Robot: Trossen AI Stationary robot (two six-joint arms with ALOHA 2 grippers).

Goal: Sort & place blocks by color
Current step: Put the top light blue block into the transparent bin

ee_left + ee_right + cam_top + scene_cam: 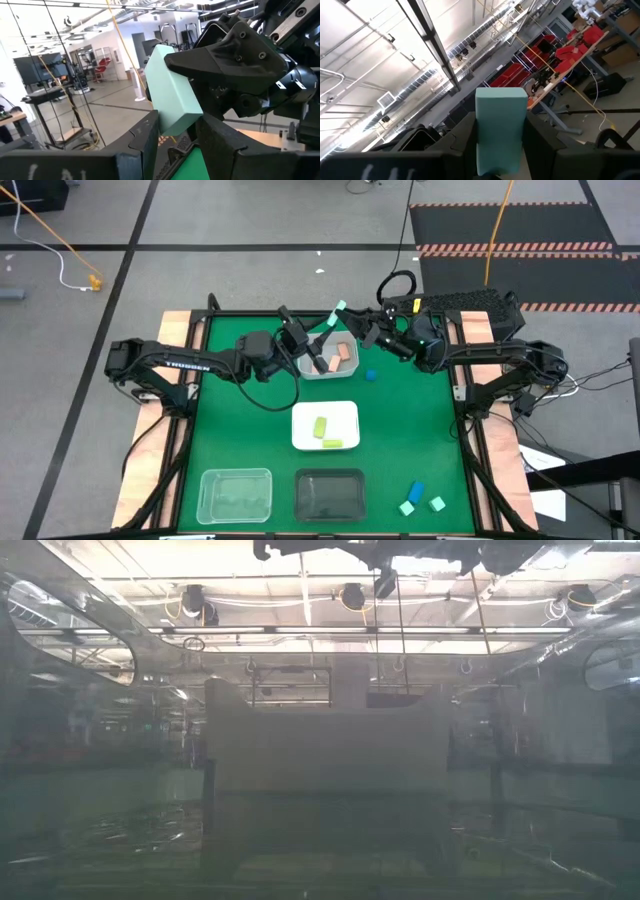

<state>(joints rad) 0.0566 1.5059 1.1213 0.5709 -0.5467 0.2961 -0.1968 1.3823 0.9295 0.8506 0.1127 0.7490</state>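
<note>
Clamping one mint bar between both pincers, left and right, high over the bench's far side. Already lying sorted: salmon blocks in the far clear tray, yellow-green blocks in the white tray. Still waiting loose: a blue cube beside that clear tray, then a blue block and two mint cubes near the front right corner. Leaving open green between trays for moving.
</note>
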